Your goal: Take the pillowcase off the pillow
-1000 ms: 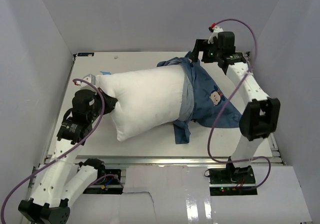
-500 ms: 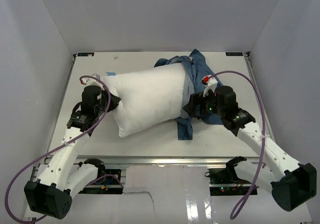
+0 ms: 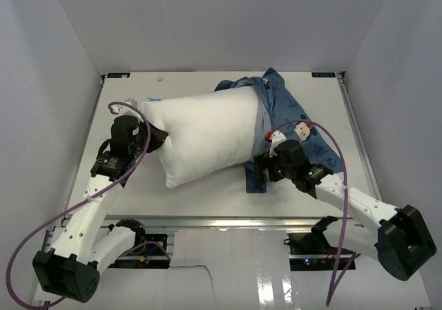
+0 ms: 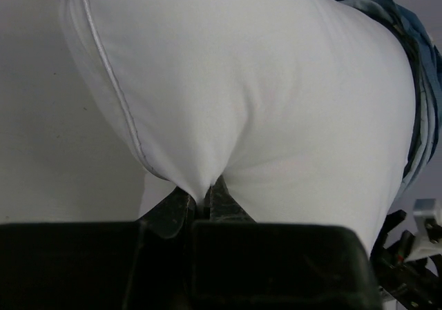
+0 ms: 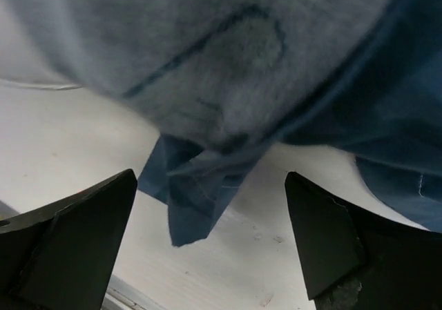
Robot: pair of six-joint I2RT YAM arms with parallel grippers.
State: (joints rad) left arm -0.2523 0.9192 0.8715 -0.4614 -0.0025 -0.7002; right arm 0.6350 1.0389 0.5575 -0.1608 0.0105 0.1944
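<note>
- Across the middle of the table [image 3: 124,186], lying from 9 to 3 o'clock: the pillow [image 3: 204,141], mostly bare, with only its 3 o'clock end tucked inside the bunched blue pillowcase [image 3: 293,120].
- Anchored at the 9 o'clock end by the left gripper [image 3: 157,141], clenched tight on a pucker of white fabric.
- Low at the pillow's 4 o'clock corner: the right gripper [image 3: 261,165], spread wide and grasping nothing.
- Seen from the right wrist, hanging toward 6 o'clock between those open fingers: a loose blue corner of the case, near both pads but touching neither.
- Probably best handled by easing forward until that corner sits deep between the pads, then closing on blue cloth alone, with no white cushion caught.
- After that, pull toward 3 o'clock, along the pillow's length, straight against the left anchor.
- Worth taking a thick fold rather than the thin edge, likely to slip under tension.
</note>
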